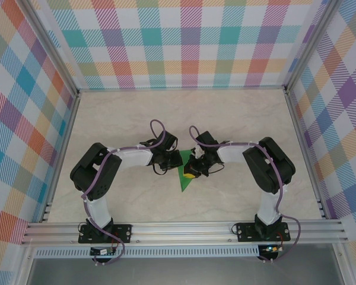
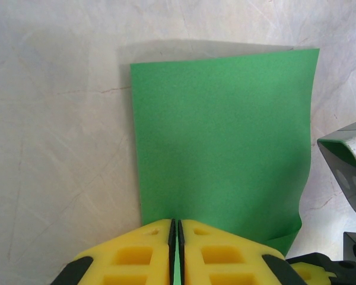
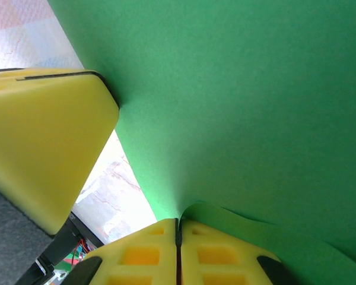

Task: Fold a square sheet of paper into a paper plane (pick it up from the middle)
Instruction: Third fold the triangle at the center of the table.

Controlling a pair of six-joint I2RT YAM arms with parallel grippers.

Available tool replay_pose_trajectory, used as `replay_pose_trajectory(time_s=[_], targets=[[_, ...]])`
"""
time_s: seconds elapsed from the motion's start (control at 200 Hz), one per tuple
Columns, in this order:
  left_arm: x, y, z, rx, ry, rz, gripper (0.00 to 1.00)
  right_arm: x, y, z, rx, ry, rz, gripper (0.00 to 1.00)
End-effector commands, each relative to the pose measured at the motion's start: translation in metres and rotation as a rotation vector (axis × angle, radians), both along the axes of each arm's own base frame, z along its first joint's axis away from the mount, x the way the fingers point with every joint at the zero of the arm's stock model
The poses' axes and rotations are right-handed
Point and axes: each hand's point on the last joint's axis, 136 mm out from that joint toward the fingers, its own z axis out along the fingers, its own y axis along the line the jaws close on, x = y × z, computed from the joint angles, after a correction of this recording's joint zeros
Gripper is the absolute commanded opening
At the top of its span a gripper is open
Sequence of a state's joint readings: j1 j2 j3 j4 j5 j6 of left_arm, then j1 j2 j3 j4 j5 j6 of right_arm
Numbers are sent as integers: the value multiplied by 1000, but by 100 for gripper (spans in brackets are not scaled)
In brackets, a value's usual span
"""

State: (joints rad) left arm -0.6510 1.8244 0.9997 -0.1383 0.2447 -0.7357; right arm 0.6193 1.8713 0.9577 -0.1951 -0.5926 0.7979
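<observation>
Your square sheet of paper point(image 1: 183, 178) sits at the centre of the top view as a pointed green shape between the two arms. Your left gripper point(image 2: 176, 228) is clamped on the sheet's near edge at the bottom centre of its wrist view, and the paper spreads upward over the marbled table point(image 2: 53, 148). Your right gripper point(image 3: 178, 227), jaws pressed together, pinches a curled edge at the bottom centre of its view.
</observation>
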Motion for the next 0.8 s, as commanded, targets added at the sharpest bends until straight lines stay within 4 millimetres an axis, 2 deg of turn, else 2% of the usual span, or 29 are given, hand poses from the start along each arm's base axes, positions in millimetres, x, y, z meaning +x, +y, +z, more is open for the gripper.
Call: replay_pose_trajectory(time_s=[0.0,0.28,0.54,0.68,0.78,0.795], targets=[[-5,5,1,6,17,-12,12,3,5,-5,10,-26,27,8],[-6,5,-2,12,22,-12,12,3,5,-7,11,-31,32,8],[-6,6,4,13,13,-8,12,0,-3,-19,-47,-10,25,9],[-1,16,19,35,-15,32,14,-3,-9,-24,-81,-2,25,20],[3,31,26,76,-32,96,16,-3,-9,-24,-83,1,24,26],[-2,38,23,103,-9,107,16,-4,-9,-25,-83,3,25,26]])
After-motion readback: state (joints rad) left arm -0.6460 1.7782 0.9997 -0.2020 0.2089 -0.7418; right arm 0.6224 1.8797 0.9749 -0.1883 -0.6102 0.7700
